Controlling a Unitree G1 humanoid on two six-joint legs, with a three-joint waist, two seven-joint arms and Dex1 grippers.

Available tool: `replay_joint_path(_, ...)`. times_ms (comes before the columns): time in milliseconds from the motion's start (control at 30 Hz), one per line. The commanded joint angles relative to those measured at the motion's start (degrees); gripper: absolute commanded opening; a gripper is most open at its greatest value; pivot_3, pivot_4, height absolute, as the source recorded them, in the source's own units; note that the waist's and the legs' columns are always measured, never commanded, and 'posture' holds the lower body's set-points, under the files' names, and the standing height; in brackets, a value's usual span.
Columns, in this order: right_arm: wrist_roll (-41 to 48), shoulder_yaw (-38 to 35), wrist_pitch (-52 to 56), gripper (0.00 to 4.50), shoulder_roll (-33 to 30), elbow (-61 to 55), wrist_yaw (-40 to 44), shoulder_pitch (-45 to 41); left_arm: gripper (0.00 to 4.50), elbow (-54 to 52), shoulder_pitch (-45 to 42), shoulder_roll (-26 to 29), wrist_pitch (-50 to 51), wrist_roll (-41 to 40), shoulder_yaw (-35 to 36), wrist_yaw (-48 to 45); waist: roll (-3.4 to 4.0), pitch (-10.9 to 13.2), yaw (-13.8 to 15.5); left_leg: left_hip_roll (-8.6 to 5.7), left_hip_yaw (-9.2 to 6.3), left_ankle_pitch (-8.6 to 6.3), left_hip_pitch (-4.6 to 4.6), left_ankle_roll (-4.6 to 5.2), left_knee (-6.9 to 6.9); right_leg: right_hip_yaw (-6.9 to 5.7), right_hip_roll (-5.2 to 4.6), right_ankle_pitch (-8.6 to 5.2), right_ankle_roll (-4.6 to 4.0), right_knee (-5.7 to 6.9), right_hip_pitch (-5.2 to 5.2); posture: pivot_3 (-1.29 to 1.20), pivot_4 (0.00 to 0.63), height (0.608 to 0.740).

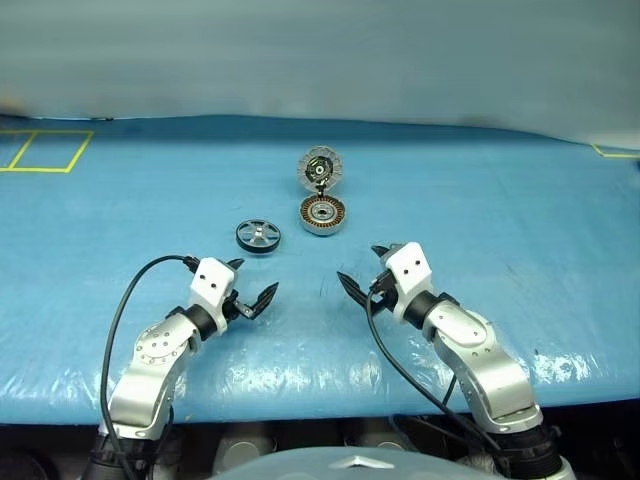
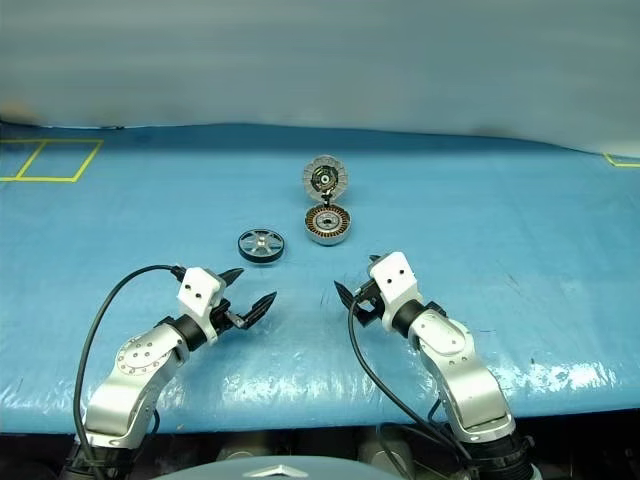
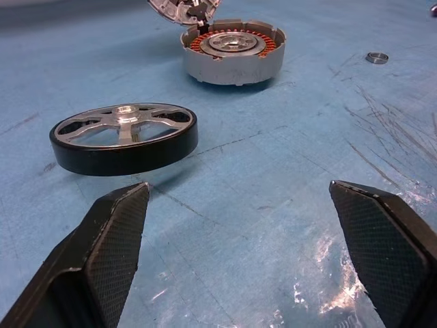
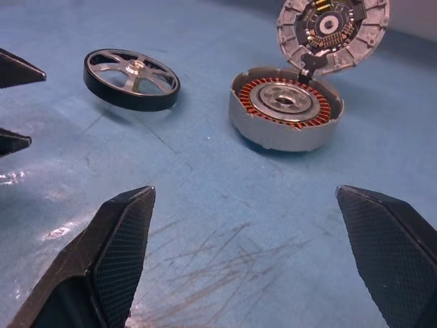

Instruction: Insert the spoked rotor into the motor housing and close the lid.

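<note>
The spoked rotor point(image 1: 258, 236), black-rimmed with silver spokes, lies flat on the blue table cover. To its right sits the motor housing point(image 1: 322, 215), its copper windings showing. The lid point(image 1: 320, 170) stands upright, hinged at the housing's far edge. My left gripper point(image 1: 257, 276) is open and empty, just short of the rotor point(image 3: 124, 137). My right gripper point(image 1: 360, 264) is also open and empty, a little short of the housing point(image 4: 285, 106) and pointing toward it. In the right wrist view the left gripper's fingertips point(image 4: 20, 72) show beside the rotor point(image 4: 132, 78).
A tiny metal ring point(image 3: 377, 57) lies on the cover to the right of the housing. A yellow tape square point(image 1: 45, 150) marks the far left, and a tape corner point(image 1: 615, 152) the far right. The table's front edge point(image 1: 320, 405) runs just below both arms.
</note>
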Motion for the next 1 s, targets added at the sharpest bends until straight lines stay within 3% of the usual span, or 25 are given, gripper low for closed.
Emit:
replay_joint_path(33,-1.13,1.68,-0.46,4.46,-3.09,0.13,3.62,-3.98,4.50,-2.15,0.14,-0.34,-1.34,-0.32,0.01,-0.02,0.00,0.00,-0.02,-0.01,0.00,0.00,0.00,0.01,0.00,0.00,0.00,0.00,0.00,-0.01,0.01,0.00,0.150,0.740)
replay_joint_path(167,-4.42,8.38,2.70,4.46,-8.59,3.84,10.36,-12.89,4.50,-1.84,-0.14,-0.08,-1.77,-0.32,-0.57,-0.83,0.01,0.01,-0.18,-0.03,0.07,0.01,0.04,0.03,0.03,0.02,0.00,0.02,0.01,-0.01,0.02,0.00,0.150,0.740)
replay_joint_path(300,-9.47,16.96,6.30,4.46,-12.09,13.23,18.82,-27.45,4.50,-1.65,0.25,-0.04,-4.44,0.43,-1.23,-1.65,0.05,0.04,-0.23,-0.06,0.06,0.05,0.05,0.03,0.03,0.00,0.01,0.03,-0.02,0.04,0.00,0.00,0.150,0.740)
replay_joint_path(433,-11.86,20.60,9.96,4.46,-9.07,23.70,21.54,-38.63,4.50,-2.11,1.67,0.17,-5.06,0.51,-2.00,-2.20,0.05,0.04,-0.16,-0.06,0.06,0.05,0.03,0.03,-0.01,-0.01,0.01,0.02,-0.04,0.06,-0.04,0.00,0.150,0.740)
replay_joint_path(633,-16.51,22.96,4.63,4.46,-2.99,43.47,21.84,-51.34,4.50,-2.79,2.80,-0.38,-4.90,0.21,-2.49,-1.92,0.11,0.09,-0.21,-0.06,0.09,0.05,-0.08,0.03,-0.03,-0.06,-0.01,0.19,0.25,0.02,-0.12,0.00,0.150,0.740)
replay_joint_path(1000,-18.11,20.39,-3.25,4.46,4.17,63.41,21.77,-58.35,4.50,-1.72,4.84,-1.17,-7.27,0.29,-2.52,-2.17,0.36,0.23,-0.31,-0.04,0.19,0.13,-0.10,-0.12,-0.06,-0.04,-0.05,0.24,0.34,-0.01,-0.15,0.00,0.150,0.740)
